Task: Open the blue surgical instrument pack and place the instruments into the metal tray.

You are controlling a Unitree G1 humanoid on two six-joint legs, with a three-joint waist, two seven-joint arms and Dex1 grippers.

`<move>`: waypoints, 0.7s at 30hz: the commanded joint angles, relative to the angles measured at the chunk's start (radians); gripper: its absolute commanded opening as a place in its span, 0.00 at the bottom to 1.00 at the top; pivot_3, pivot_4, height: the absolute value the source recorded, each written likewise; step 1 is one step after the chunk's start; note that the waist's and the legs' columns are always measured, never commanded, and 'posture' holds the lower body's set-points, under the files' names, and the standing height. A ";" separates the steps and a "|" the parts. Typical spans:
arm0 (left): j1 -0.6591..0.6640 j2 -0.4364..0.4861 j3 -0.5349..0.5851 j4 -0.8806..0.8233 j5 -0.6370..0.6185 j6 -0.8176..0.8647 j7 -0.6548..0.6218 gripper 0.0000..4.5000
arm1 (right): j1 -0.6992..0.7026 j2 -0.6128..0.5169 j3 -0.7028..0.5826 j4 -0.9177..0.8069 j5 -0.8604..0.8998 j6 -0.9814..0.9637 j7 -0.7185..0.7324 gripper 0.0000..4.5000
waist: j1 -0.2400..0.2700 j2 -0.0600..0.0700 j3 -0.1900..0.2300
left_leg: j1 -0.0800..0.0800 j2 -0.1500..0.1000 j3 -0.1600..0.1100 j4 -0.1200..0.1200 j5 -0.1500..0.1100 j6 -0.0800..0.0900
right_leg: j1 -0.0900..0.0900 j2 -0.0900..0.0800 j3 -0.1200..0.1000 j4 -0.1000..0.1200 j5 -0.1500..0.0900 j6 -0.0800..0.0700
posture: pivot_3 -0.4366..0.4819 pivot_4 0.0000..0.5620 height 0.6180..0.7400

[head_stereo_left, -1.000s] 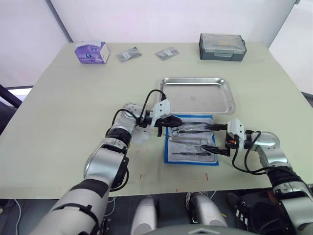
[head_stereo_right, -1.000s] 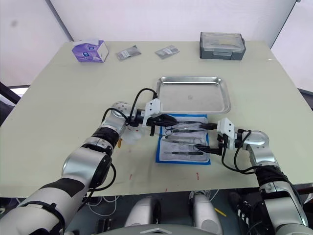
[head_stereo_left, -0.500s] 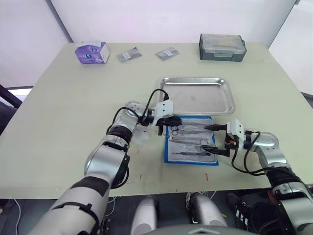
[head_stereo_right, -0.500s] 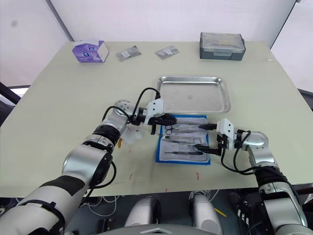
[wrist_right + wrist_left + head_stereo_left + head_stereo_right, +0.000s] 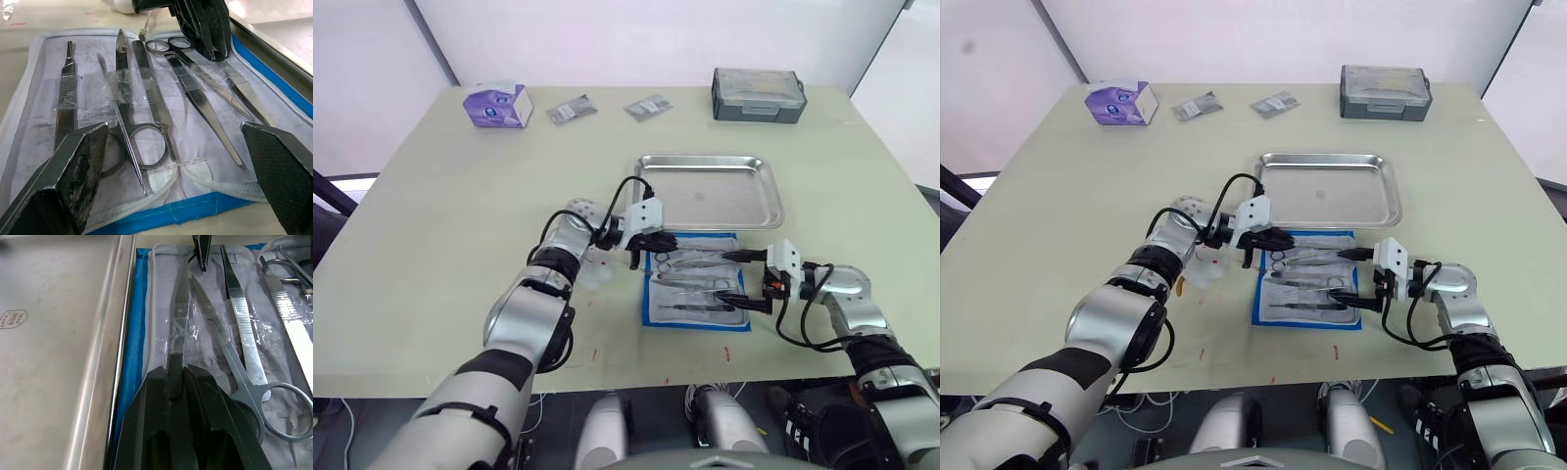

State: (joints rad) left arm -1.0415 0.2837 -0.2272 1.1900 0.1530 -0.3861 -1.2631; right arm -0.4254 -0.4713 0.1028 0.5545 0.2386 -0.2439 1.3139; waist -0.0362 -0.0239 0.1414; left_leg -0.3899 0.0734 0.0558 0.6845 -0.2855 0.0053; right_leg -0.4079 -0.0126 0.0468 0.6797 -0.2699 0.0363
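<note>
Now left gripper (image 5: 175, 382) pinches 1 of the instruments (image 5: 177, 328).

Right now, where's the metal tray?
In the left eye view, the metal tray sits mid-table, just beyond the opened blue surgical instrument pack, with the grey lidded box farther back.

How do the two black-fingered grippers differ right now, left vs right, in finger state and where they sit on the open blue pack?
The left gripper has its fingers shut on a slim metal instrument at the open blue pack's edge nearest the shiny steel tray. The right gripper is wide open, fingers spread across the pack's opposite end, gripping nothing. Both point inward over the pack.
</note>
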 commanded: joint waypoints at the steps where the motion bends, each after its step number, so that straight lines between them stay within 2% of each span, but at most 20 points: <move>1: 0.001 0.004 -0.036 0.025 0.045 0.023 -0.007 0.13 | 0.041 0.009 0.055 0.034 -0.060 0.017 -0.003 1.00 | 0.000 0.000 0.000 | 0.001 0.000 0.000 0.000 0.000 0.000 | 0.001 0.000 0.000 0.000 0.000 0.000 | 0.48 0.27 0.93; 5: -0.003 0.004 -0.050 0.027 0.053 0.045 -0.025 0.13 | 0.041 0.010 0.055 0.031 -0.061 0.019 -0.002 1.00 | 0.000 0.000 0.000 | 0.007 0.000 0.000 -0.002 0.000 0.000 | 0.006 0.000 0.000 -0.002 0.000 0.000 | 0.48 0.27 0.93; 21: -0.007 -0.005 -0.064 0.020 0.062 0.079 -0.065 0.13 | 0.034 0.012 0.056 0.026 -0.059 0.024 -0.003 1.00 | 0.000 0.000 0.000 | 0.007 0.000 0.000 -0.003 0.000 0.000 | 0.006 0.000 0.000 -0.001 -0.001 -0.001 | 0.48 0.27 0.93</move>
State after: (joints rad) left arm -1.0634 0.2832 -0.2463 1.1885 0.1663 -0.3280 -1.3086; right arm -0.4208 -0.4656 0.1048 0.5495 0.2382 -0.2416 1.3131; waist -0.0365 -0.0243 0.1411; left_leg -0.3827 0.0734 0.0559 0.6819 -0.2857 0.0054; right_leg -0.4017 -0.0125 0.0471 0.6782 -0.2705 0.0357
